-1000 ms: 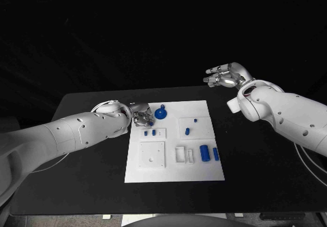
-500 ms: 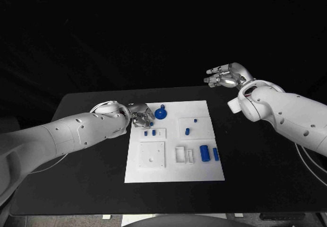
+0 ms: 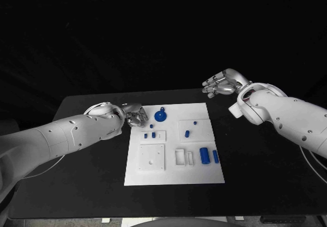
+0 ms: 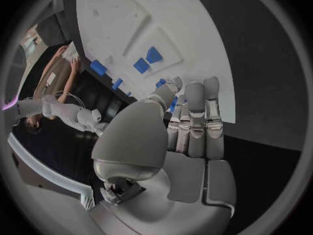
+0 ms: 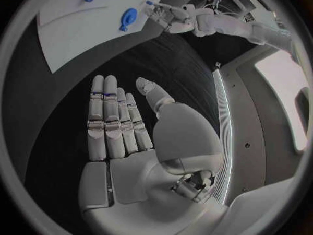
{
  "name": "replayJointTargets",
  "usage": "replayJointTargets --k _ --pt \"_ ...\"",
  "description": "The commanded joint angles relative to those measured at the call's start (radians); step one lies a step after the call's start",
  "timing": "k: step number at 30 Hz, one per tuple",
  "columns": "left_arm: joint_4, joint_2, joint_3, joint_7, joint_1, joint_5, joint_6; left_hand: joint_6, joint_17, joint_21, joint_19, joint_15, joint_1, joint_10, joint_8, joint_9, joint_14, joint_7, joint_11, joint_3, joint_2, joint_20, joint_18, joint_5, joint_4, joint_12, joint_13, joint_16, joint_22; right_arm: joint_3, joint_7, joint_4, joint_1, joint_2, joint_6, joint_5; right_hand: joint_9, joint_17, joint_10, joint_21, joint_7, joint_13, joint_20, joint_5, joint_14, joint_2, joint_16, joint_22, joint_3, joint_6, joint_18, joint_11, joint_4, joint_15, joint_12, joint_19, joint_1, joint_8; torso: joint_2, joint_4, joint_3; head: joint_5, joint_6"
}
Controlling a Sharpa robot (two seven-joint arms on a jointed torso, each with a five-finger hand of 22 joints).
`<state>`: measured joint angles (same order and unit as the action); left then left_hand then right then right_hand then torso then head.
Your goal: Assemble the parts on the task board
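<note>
1. now the white rectangular task board [image 3: 174, 161] lies flat in the middle of the black surface [image 3: 81, 179].
2. small blue parts sit on it: a round flat blue piece with a tab [image 3: 160, 115] near the far edge, and a blue cylinder [image 3: 204, 154] toward the right side.
3. left hand [image 3: 135, 115] is at the board's far left corner, fingers straight and close together, holding nothing.
4. right hand [image 3: 219, 83] is raised beyond the board's far right corner, fingers extended, palm empty.

A black table [image 3: 81, 184] stands before a dark backdrop, with a bright pale panel [image 5: 281, 96] alongside.
</note>
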<state>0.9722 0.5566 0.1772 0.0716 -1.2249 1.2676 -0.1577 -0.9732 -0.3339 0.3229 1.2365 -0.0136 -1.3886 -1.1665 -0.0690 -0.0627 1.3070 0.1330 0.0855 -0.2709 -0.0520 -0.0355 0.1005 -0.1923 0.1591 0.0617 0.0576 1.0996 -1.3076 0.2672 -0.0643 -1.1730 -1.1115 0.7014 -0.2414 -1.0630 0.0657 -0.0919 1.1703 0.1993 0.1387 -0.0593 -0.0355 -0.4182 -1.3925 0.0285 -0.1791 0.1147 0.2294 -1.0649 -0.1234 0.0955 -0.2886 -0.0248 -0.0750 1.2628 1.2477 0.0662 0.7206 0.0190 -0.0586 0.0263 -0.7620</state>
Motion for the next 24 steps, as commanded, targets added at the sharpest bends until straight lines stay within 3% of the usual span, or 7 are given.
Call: replayJointTargets --k 1,3,8,16,18,21,24 --pt "-0.003 0.013 -0.006 0.023 -0.014 -0.171 -0.058 -0.058 0.008 -0.003 -0.014 -0.005 0.009 -0.054 -0.015 -0.007 -0.019 -0.002 -0.013 -0.004 0.002 0.003 0.014 -0.009 -0.006 0.005 0.003 -0.016 -0.020 0.001 0.009 -0.002 0.000 0.000 0.114 -0.237 0.000 -0.025 0.042 0.067 -0.015 0.001 0.032 0.019 -0.097 0.005 -0.046 0.036 0.003 -0.040 -0.019 -0.018 0.002 0.030 0.015 0.078 0.017 0.002 0.000 -0.0007 -0.0010 -0.005 0.009" --pt "-0.001 0.024 -0.010 0.033 -0.025 -0.264 -0.073 -0.086 0.049 -0.043 -0.049 -0.012 0.009 -0.071 0.003 -0.001 -0.032 -0.005 -0.017 0.016 0.015 -0.006 -0.007 -0.011 -0.007 -0.001 0.001 -0.096 -0.004 0.001 0.013 -0.002 0.000 -0.001 0.131 -0.304 -0.001 -0.048 0.050 0.107 -0.018 0.001 0.052 0.022 -0.120 0.009 -0.079 0.062 0.007 -0.050 -0.016 -0.022 0.002 0.041 0.016 0.104 0.021 -0.003 0.000 -0.0010 -0.0004 -0.006 0.011" --pt "0.013 0.055 -0.024 0.063 -0.045 -0.461 -0.108 -0.094 0.087 -0.097 -0.070 -0.006 0.015 -0.072 0.001 -0.004 -0.058 -0.007 -0.016 0.036 0.015 -0.001 -0.016 -0.010 -0.004 0.001 0.002 -0.192 0.025 0.000 0.026 -0.002 0.002 -0.005 0.153 -0.437 -0.002 -0.169 0.057 0.253 -0.024 0.001 0.087 0.024 -0.118 0.024 -0.286 0.177 0.042 -0.060 -0.006 -0.030 0.003 0.059 0.017 0.107 0.003 -0.004 -0.001 -0.0009 -0.0005 -0.007 0.017" --pt "0.080 0.114 -0.041 0.156 -0.060 -0.753 -0.106 -0.096 0.229 -0.263 -0.163 0.041 0.022 -0.015 0.001 -0.004 -0.124 0.000 0.010 0.037 0.022 0.040 -0.035 -0.013 0.001 -0.002 0.001 -0.556 0.158 -0.019 0.046 -0.016 0.016 -0.010 0.166 -0.570 -0.002 -0.284 0.036 0.387 -0.025 0.001 0.090 0.039 -0.092 0.039 -0.482 0.309 0.097 -0.060 -0.007 -0.027 0.006 0.057 0.016 0.083 -0.024 -0.004 -0.001 -0.0009 -0.0006 -0.006 0.023" --pt "0.103 0.129 -0.043 0.178 -0.062 -0.810 -0.092 -0.088 0.271 -0.263 -0.220 0.065 0.028 0.017 0.003 -0.003 -0.124 0.002 0.023 0.027 0.025 0.065 -0.039 -0.012 -0.002 -0.001 0.001 -0.707 0.235 -0.027 0.053 -0.024 0.019 -0.012 0.166 -0.594 -0.002 -0.292 0.032 0.394 -0.025 0.001 0.088 0.043 -0.083 0.041 -0.498 0.322 0.101 -0.059 -0.009 -0.026 0.006 0.056 0.016 0.079 -0.026 -0.004 -0.001 -0.0010 -0.0002 -0.005 0.024" --pt "0.132 0.148 -0.045 0.190 -0.066 -0.863 -0.069 -0.074 0.270 -0.264 -0.280 0.088 0.032 0.041 0.004 -0.003 -0.128 0.009 0.036 0.020 0.023 0.091 -0.045 -0.019 -0.003 -0.001 0.001 -0.838 0.322 -0.043 0.071 -0.033 0.022 -0.013 0.157 -0.628 -0.002 -0.298 0.017 0.400 -0.024 0.001 0.086 0.058 -0.081 0.049 -0.513 0.334 0.099 -0.052 -0.011 -0.022 0.007 0.053 0.017 0.077 -0.028 -0.005 0.001 -0.0024 0.0009 -0.004 0.024" --pt "0.145 0.156 -0.046 0.196 -0.072 -0.884 -0.058 -0.068 0.265 -0.263 -0.310 0.096 0.030 0.052 0.001 -0.004 -0.099 0.011 0.040 0.012 0.022 0.104 -0.050 -0.022 0.000 0.000 0.001 -0.935 0.422 -0.058 0.090 -0.035 0.024 -0.018 0.147 -0.657 -0.002 -0.310 0.013 0.407 -0.022 0.001 0.083 0.069 -0.085 0.056 -0.540 0.344 0.095 -0.043 -0.014 -0.020 0.008 0.051 0.017 0.088 -0.030 -0.004 0.001 -0.0044 0.0015 -0.004 0.026"
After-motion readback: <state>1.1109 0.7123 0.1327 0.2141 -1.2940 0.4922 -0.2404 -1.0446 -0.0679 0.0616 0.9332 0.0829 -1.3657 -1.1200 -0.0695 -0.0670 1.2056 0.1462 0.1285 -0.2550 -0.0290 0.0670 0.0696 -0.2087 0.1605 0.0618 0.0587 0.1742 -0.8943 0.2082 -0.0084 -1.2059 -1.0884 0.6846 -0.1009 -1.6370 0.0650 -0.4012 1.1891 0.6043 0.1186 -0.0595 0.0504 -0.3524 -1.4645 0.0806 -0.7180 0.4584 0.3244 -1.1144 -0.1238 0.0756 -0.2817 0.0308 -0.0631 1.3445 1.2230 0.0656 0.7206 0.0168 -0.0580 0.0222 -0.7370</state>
